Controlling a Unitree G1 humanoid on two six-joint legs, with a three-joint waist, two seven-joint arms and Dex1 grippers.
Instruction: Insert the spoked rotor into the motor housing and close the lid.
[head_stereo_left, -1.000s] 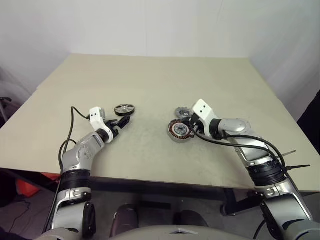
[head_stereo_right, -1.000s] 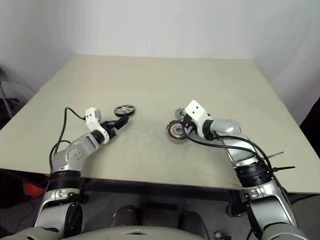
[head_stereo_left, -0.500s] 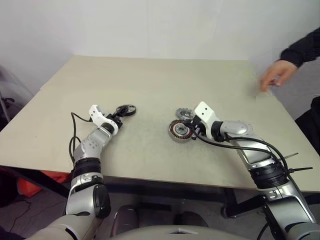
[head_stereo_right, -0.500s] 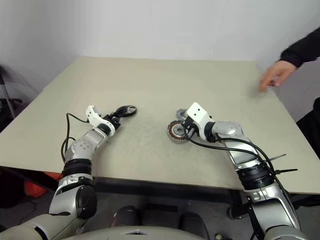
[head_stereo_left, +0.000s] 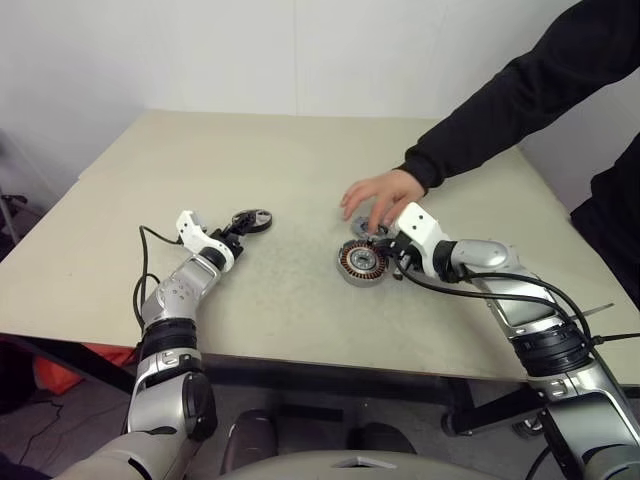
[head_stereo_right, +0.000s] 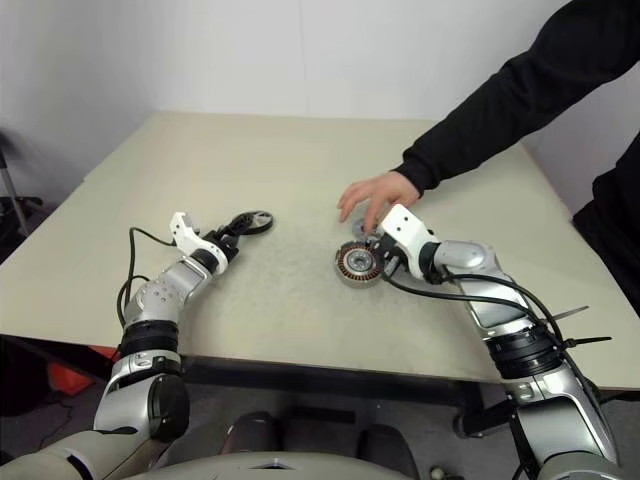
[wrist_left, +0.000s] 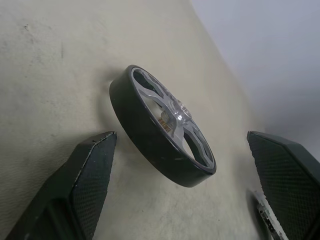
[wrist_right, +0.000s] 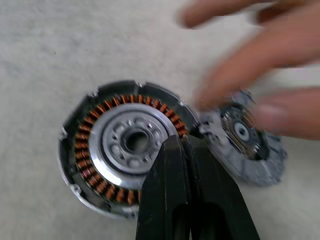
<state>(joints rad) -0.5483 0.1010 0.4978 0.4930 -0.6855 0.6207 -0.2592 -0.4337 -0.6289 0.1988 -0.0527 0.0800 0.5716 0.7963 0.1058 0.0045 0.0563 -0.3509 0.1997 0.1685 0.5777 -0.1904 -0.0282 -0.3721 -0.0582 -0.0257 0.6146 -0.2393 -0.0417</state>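
We see the round metal motor housing (wrist_right: 125, 155) ringed with coppery windings, our right gripper (wrist_right: 187, 150) clenched empty, left gripper (wrist_left: 187, 187) spread wide.

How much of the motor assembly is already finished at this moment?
Nothing is assembled yet. The motor housing lies on the table with its windings uncovered. In hand: the open left hand is at the spoked rotor, one finger on each side, not closed. The shut right hand rests at the housing. A person's hand reaches over the grey lid. Left: insert the rotor, close the lid.
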